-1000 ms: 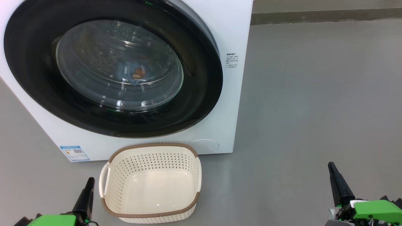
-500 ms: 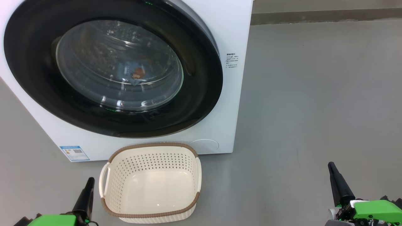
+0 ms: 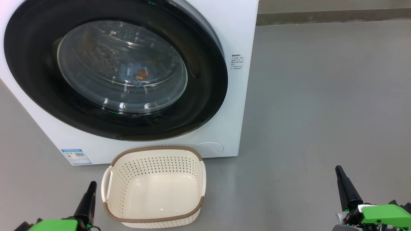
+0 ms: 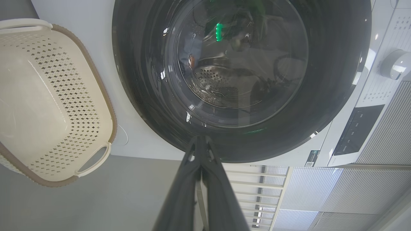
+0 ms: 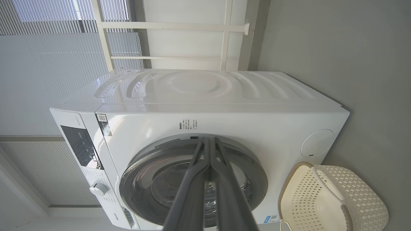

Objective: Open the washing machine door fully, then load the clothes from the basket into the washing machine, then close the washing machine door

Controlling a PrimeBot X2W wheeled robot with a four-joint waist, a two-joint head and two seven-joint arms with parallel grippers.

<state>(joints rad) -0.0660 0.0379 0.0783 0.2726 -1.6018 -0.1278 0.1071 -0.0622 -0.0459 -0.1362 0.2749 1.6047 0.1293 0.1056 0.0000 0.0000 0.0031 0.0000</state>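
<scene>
One washing machine door (image 3: 205, 93) sits shut on the one washing machine (image 3: 239, 29), facing the robot. A single patch of bear-print clothes (image 3: 140, 77) shows behind its glass. One basket (image 3: 154, 149) stands on the floor (image 3: 321, 96) just in front, its long axis running across the machine. The left gripper (image 3: 92, 186) and right gripper (image 3: 338, 170) flank it, both pinched closed, gripping nothing.

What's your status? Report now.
Shut and empty: left tool, right tool. Closed: washing machine door, clothes inside. Below the door: basket, empty.
</scene>
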